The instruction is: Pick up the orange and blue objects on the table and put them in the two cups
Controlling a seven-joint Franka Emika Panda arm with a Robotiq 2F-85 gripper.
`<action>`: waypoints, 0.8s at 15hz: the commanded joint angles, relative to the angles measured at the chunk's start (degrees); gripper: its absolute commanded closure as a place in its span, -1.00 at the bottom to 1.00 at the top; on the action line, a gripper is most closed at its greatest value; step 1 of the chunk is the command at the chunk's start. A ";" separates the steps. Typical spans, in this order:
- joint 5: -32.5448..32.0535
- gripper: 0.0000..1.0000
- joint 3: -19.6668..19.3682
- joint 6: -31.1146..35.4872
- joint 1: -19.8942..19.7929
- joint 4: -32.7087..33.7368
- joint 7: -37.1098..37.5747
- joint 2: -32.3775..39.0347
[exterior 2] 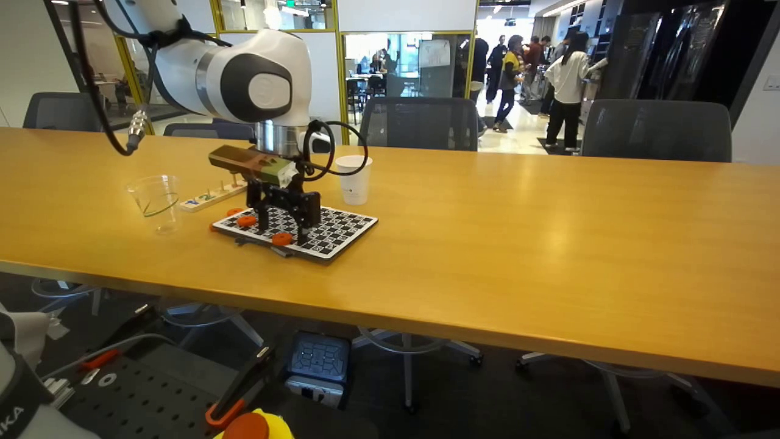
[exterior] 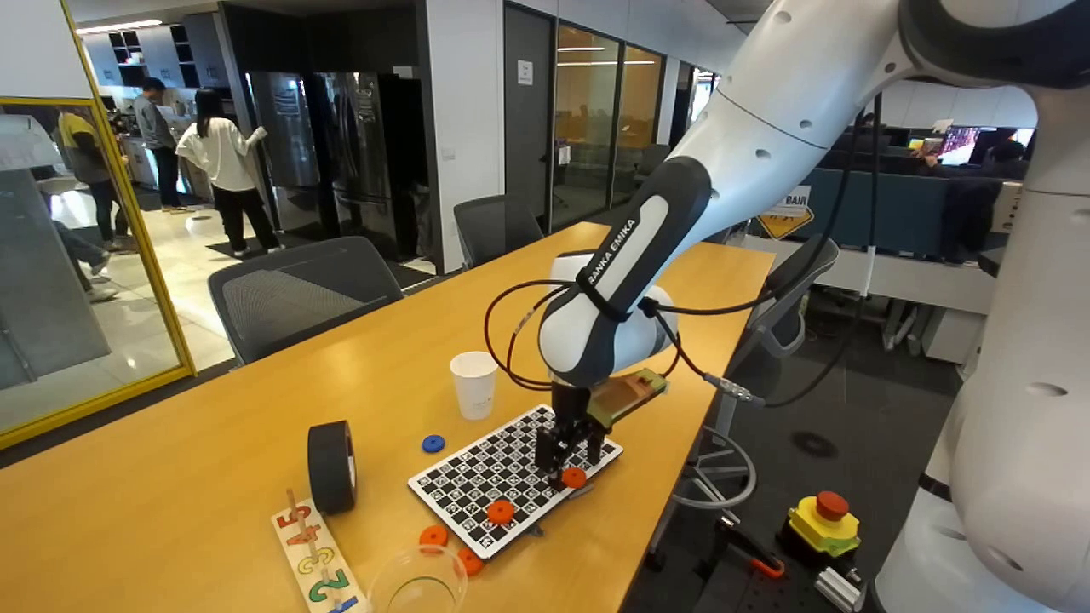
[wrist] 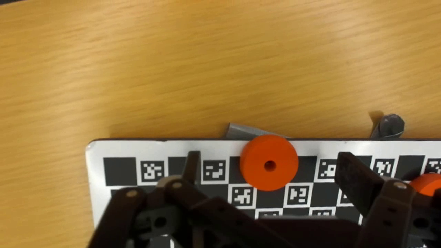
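The gripper (exterior 2: 283,233) is spread wide, holding nothing. In the wrist view, an orange disc (wrist: 260,158) lies along the edge of a checkered board (wrist: 296,196), between the fingertips (wrist: 348,174), touching neither. In an exterior view, a blue disc (exterior: 433,443) sits on the counter (exterior: 375,375) near a white cup (exterior: 474,387).

Clear cup (exterior: 417,589) cropped (exterior view); board (exterior: 487,477) partly hidden.
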 commanded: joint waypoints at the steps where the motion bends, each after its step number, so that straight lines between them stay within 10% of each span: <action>1: 0.64 -0.50 0.42 1.38 -0.33 0.95 1.15 1.04; 9: -0.06 0.58 0.25 2.63 -0.35 0.95 3.06 1.06; 12: -2.11 0.54 -0.16 2.22 0.15 1.14 5.50 0.20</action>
